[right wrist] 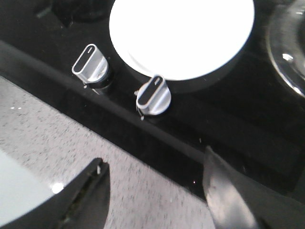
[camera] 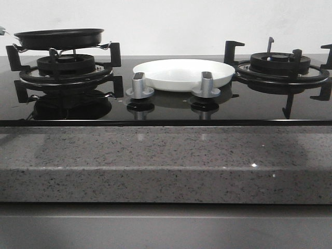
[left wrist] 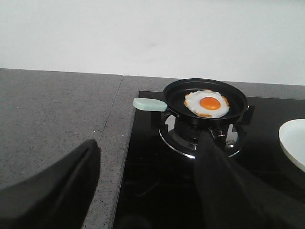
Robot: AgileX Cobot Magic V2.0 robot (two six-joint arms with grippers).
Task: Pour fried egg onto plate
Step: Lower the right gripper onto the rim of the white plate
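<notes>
Both the left end effector (left wrist: 143, 191) and the right end effector (right wrist: 152, 191) hang spread and empty, so nothing is done yet: the fried egg (left wrist: 207, 103) lies in the black pan (left wrist: 177, 95) on the left burner (camera: 66, 66), apart from the bare plate (camera: 182, 74).

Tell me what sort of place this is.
Most likely a kitchen counter with a built-in gas stove: two burners, knobs on black glass, a pan holding a fried egg, and a plate between the burners.
</notes>
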